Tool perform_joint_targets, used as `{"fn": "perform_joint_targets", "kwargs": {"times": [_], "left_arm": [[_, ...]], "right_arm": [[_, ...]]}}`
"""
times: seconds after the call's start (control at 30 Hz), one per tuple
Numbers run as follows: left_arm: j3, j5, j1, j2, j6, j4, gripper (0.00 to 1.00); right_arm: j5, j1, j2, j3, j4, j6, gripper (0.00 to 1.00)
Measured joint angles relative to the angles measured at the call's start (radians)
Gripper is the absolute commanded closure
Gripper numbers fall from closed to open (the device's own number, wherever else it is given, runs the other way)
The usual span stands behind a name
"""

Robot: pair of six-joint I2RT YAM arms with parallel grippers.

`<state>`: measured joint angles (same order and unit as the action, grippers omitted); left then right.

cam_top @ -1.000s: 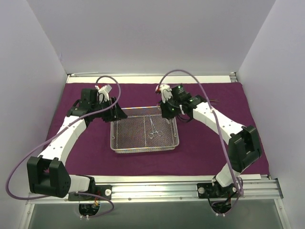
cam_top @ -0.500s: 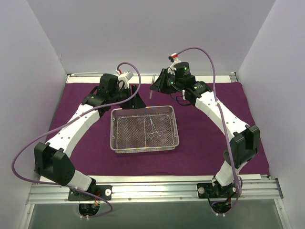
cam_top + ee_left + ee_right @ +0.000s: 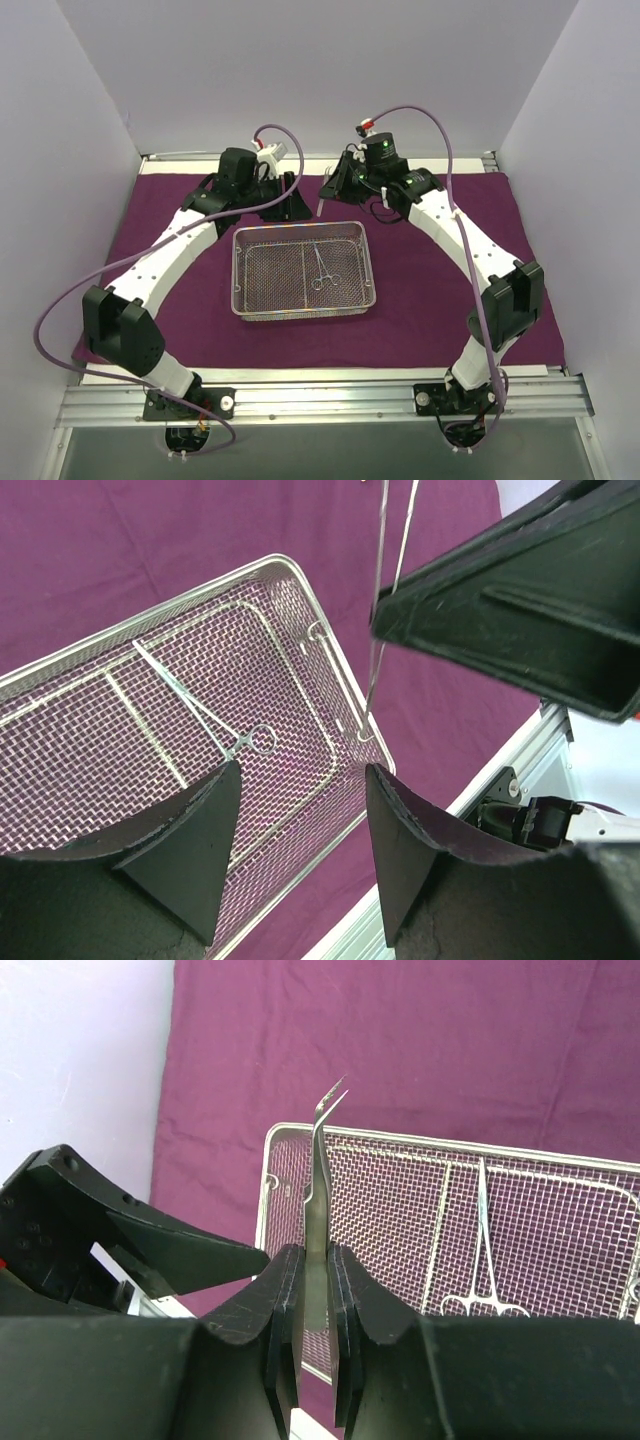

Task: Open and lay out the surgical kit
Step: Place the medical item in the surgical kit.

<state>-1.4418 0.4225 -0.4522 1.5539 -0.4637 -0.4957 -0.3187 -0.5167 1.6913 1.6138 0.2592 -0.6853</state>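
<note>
The dark purple cloth (image 3: 450, 290) lies spread flat over the table. The silver wire-mesh tray (image 3: 246, 300) sits on it at the centre, with scissor-like forceps (image 3: 322, 268) inside. My right gripper (image 3: 327, 186) hovers over the tray's far edge, shut on thin curved tweezers (image 3: 318, 1160) that point up. My left gripper (image 3: 291, 205) is open and empty just left of it, above the tray's far rim. In the left wrist view the open gripper (image 3: 300, 770) frames the tray (image 3: 330, 680), the forceps (image 3: 200, 705) and the hanging tweezers (image 3: 380, 600).
White walls close in the back and both sides. A metal rail (image 3: 320, 395) runs along the near edge with both arm bases. The two grippers are very close together; the left gripper (image 3: 150, 1250) shows beside the tweezers in the right wrist view.
Both arms have risen and swung toward the back. The right gripper lifted the tweezers up from the tray's far edge. The left gripper moved right, closer to the right one.
</note>
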Motion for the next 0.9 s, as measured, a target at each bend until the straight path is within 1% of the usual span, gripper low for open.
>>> {"fn": "perform_joint_targets", "kwargs": {"times": [0.4, 0.77, 0.9], "left_arm": [[-0.030, 0.012, -0.017, 0.078, -0.031, 0.032, 0.44], [-0.050, 0.032, -0.018, 0.101, -0.034, 0.063, 0.45], [-0.050, 0.039, -0.018, 0.102, -0.045, 0.079, 0.48]], "right_arm": [[-0.013, 0.002, 0.035, 0.042, 0.028, 0.003, 1.00], [-0.031, 0.004, 0.070, 0.048, 0.048, 0.002, 1.00], [-0.033, 0.004, 0.072, 0.051, 0.052, -0.002, 1.00]]}}
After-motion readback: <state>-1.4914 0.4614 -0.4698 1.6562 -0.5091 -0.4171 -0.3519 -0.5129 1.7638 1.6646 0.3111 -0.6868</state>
